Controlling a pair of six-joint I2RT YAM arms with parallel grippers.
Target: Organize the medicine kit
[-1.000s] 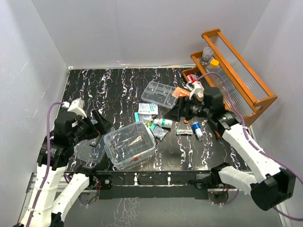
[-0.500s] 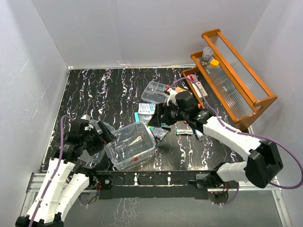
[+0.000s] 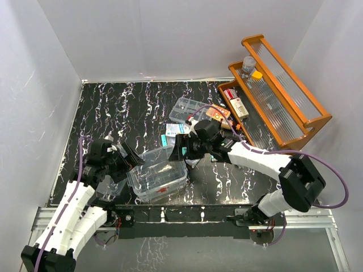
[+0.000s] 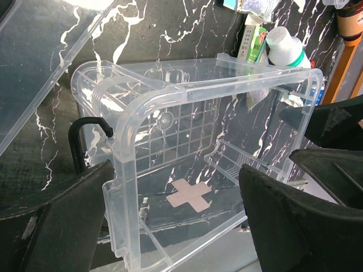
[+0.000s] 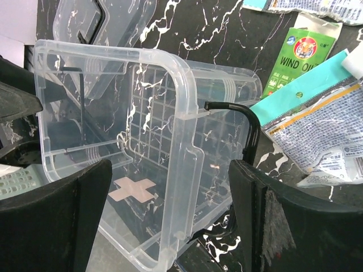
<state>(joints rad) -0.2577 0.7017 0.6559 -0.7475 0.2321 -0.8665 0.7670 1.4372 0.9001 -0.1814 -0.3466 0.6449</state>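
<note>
Kit: the medicine kit (image 3: 157, 177) sat tilted, lid off, near the front edge, left of centre.
Left gripper (image 3: 127, 155): spread wide at its left end; contact unclear.
Right gripper (image 3: 178, 152): spread wide at its right end.
Handling: you likely had a light, stiff, slick box; best taken by a wall rim or the black handle (image 5: 249, 127).
Surface: glossy black marbled table (image 3: 125, 107), packets (image 5: 317, 136) scattered just beyond.
Room: 3 white walls; wooden rack (image 3: 283, 96) far right.

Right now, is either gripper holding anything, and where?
Cannot tell: the left gripper and right gripper each straddle an opposite end wall of the medicine kit, but contact is unclear.
</note>
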